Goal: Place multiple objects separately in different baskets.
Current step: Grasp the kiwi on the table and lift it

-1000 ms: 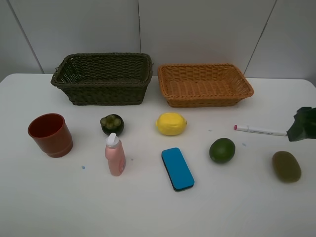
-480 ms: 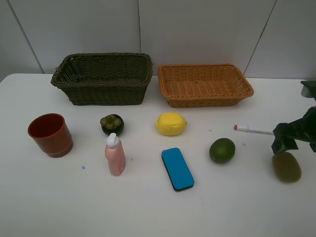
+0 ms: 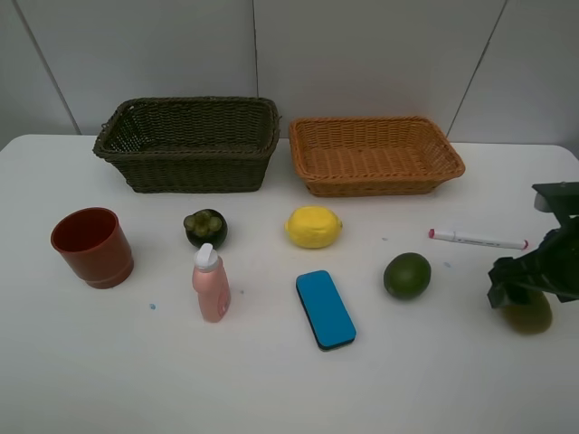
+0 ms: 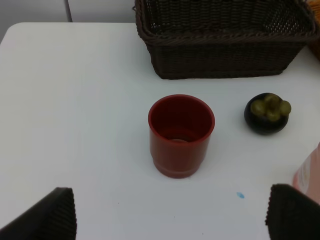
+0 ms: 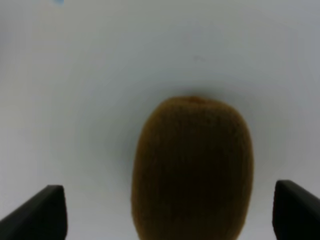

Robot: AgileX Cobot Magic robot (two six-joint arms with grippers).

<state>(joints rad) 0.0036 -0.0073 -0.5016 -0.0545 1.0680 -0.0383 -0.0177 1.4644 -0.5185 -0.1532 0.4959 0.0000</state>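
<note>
Brown kiwi (image 5: pixel 192 170) lay on white table (image 3: pixel 271 380), nearer me than orange-tan basket (image 3: pixel 375 154), off to its right. Looked light, fuzzy, bit soft; squeeze gently across fat middle. Right gripper (image 5: pixel 171 212) hung over it, jaws wide, holding nothing. Left gripper (image 4: pixel 170 214) wide too, empty.

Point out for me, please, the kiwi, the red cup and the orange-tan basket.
kiwi (image 5: pixel 192 170): right wrist view, middle of its brown skin.
red cup (image 4: pixel 181 152): left wrist view, front of its outer wall.
orange-tan basket (image 3: pixel 375 187): exterior high view, its front wall.
</note>
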